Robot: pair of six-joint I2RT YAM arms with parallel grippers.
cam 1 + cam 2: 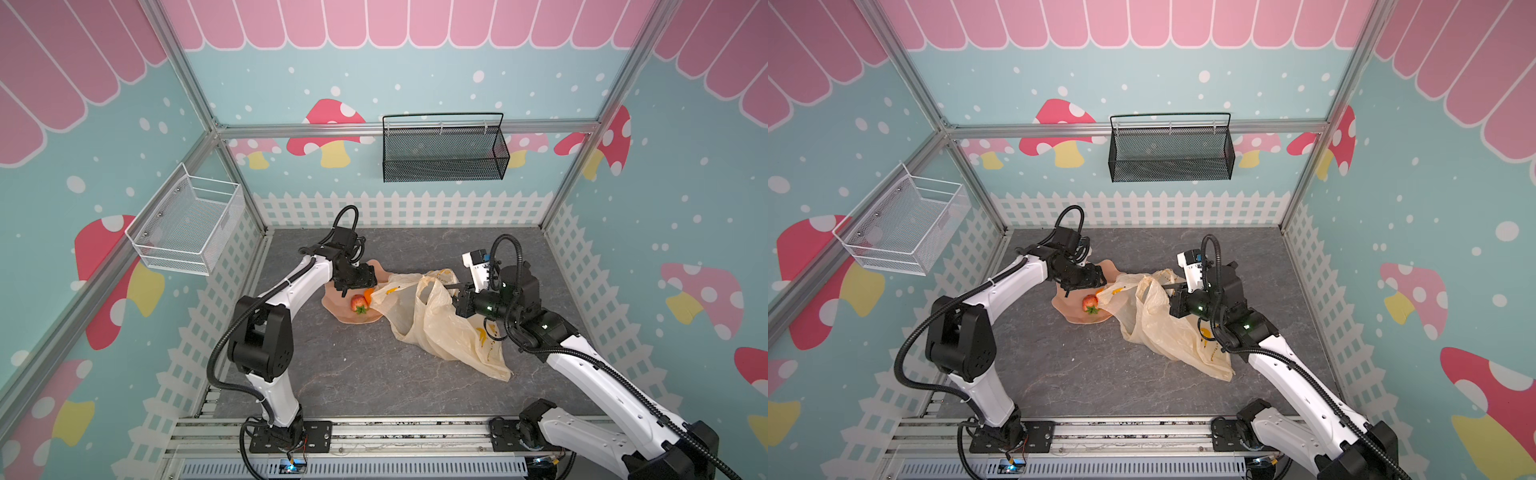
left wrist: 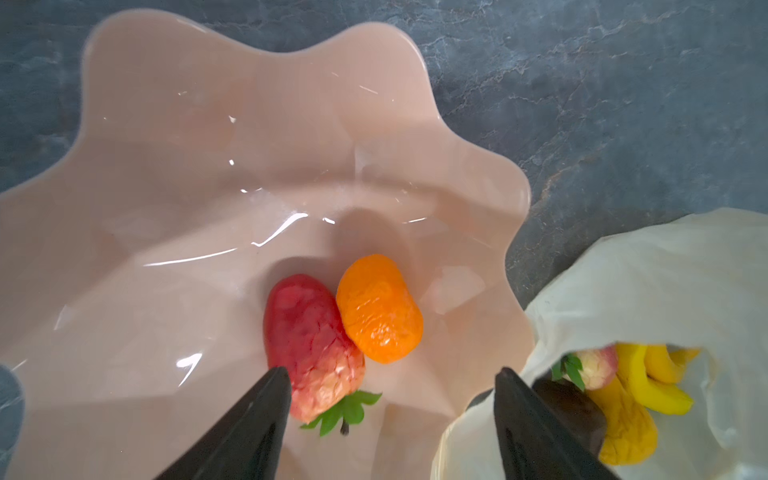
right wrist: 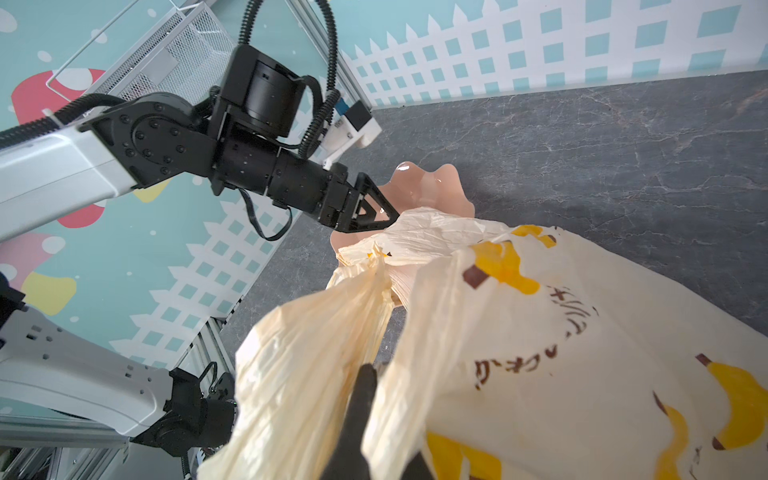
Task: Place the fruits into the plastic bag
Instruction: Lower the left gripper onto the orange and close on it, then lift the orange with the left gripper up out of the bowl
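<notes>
Item one: my left claw (image 2: 392,374), jaws spread wide and holding nothing, hanging over the pink dish (image 2: 187,166) with one finger (image 2: 249,424) beside the strawberry (image 2: 311,340) and the other by the bag's rim. Item two: my right claw (image 3: 368,376), pinched shut on a gathered fold at the mouth of the plastic bag (image 3: 540,311), keeping that edge raised off the grey table (image 1: 353,374). Item three: the plastic bag, cream with banana prints, mid-table in both top views (image 1: 440,328), its mouth overlapping the dish's 3 o'clock rim and its body trailing away toward 5 o'clock. Item four, contents of the bag as seen through its opening from my left wrist: yellow bananas (image 2: 660,374), a second strawberry (image 2: 596,365), and a yellowish piece (image 2: 627,436). Item five, still lying in the dish: the strawberry, green top attached, touching the orange (image 2: 378,309); in a top view the strawberry (image 1: 358,302) sits at about 8 o'clock of the orange (image 1: 368,294), which is half covered by the bag's edge.
</notes>
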